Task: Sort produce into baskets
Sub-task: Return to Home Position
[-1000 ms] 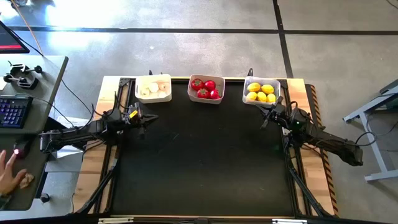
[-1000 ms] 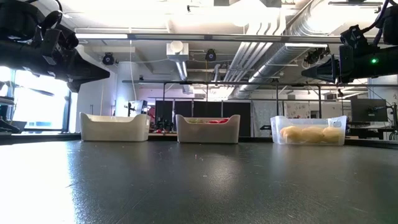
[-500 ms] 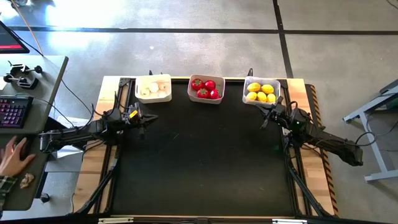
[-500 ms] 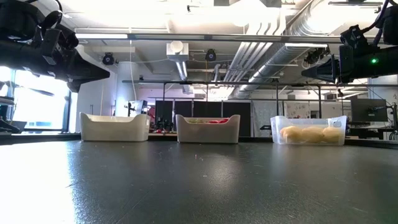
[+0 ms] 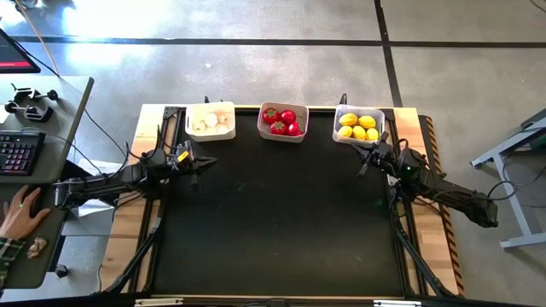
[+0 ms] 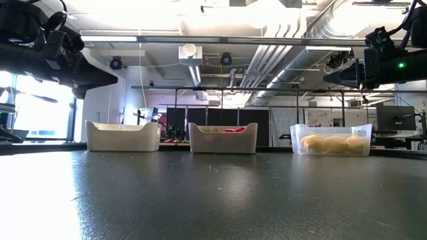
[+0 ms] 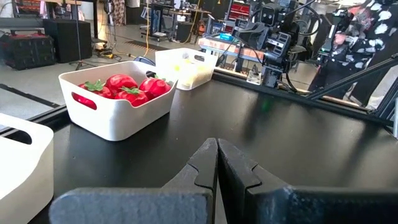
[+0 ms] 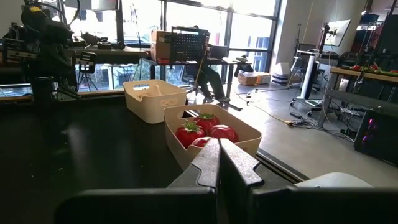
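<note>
Off the left side of the black surface, a person's hand is resting on a side desk, on the near side of a keyboard. Farther in, the left gripper is hovering above the left margin of the surface, on the near side of the white bin and apart from it. Its fingers are pressing together with nothing between them. The right gripper is hovering at about the same depth above the right margin, just beside the near corner of the clear bin. Its fingers are likewise pressing together and gripping nothing. In the low view, both arms are hanging well above the surface at the upper corners. Along the far edge, the three bins are standing upright in one row with gaps between them. The white bin, at the left, is holding the garlic bulbs. The greyish-white bin, in the middle, is holding the red tomatoes with green tops. The clear bin, at the right, is holding the yellow lemons, which are showing through its wall in the low view.
</note>
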